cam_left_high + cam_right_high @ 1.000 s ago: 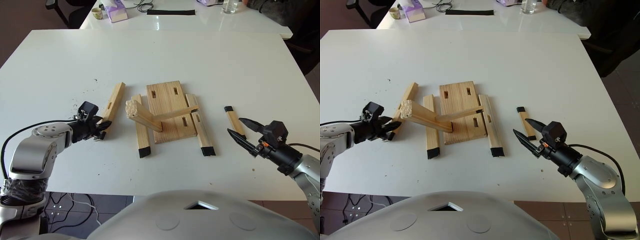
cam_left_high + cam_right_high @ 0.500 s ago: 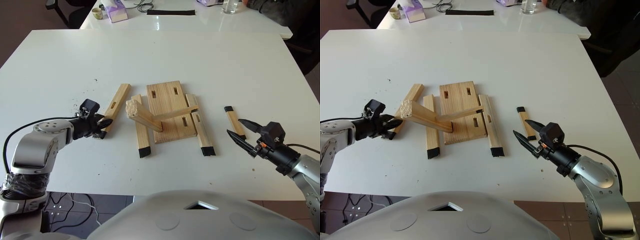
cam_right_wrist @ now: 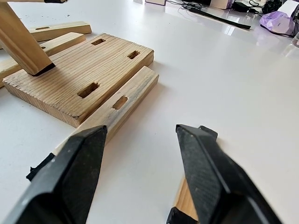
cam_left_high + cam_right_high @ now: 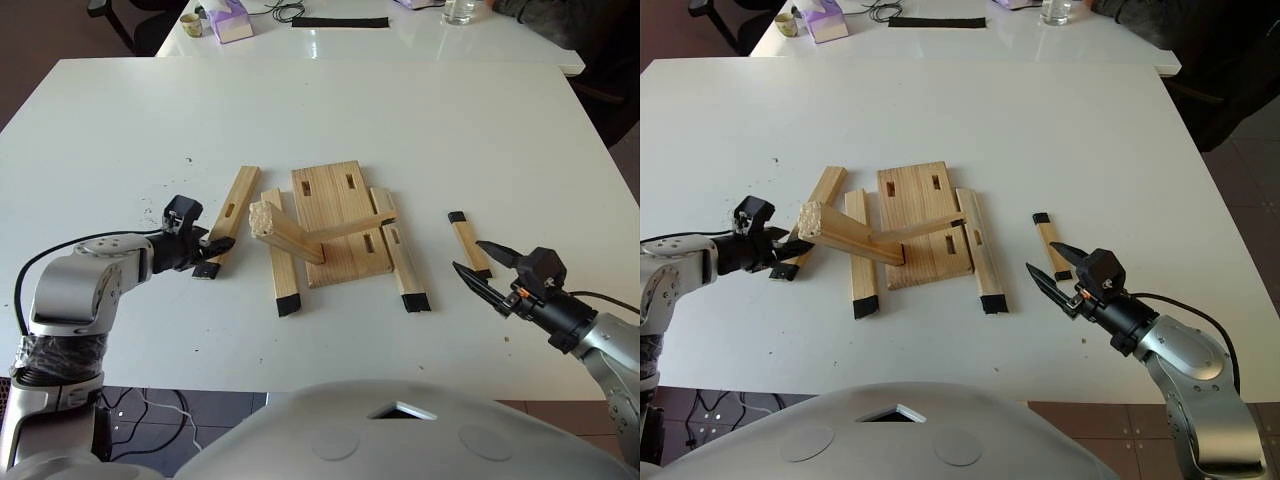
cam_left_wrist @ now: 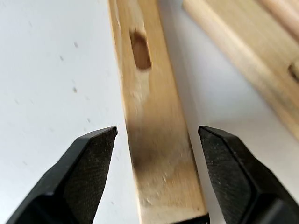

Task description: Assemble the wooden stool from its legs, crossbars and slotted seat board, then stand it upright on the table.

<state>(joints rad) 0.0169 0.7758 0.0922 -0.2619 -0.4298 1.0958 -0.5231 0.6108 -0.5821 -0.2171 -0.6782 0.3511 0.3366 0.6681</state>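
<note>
Since a second ago the left gripper (image 4: 214,248) has slid in closer to the slotted seat board (image 4: 335,200), and the outer leg (image 4: 233,208) it's lined up on has swung a bit, so its far end now sits nearer the board's left edge. The fingers are spread apart, one on each side of that leg near its black-tipped end. The wrist view shows a sliver of table on both sides, so it isn't clamped on anything. Meanwhile the right gripper (image 4: 468,254) has barely budged. It hovers off the board's right side with its fingers wide apart, one of them over the short piece (image 4: 462,232) lying there. The seat board lies flat on the white table (image 4: 120,130), slots up. A thick leg (image 4: 290,237) leans at a slant, with its black tip planted on the board and its rough end poking out past the board's left edge. A thin crossbar (image 4: 350,227) sticks out from that leg, raised above the board. Two more lie flat: a left-side leg (image 4: 281,265) just beside the board's left edge and a right-side leg (image 4: 404,262) right along its right edge.
</note>
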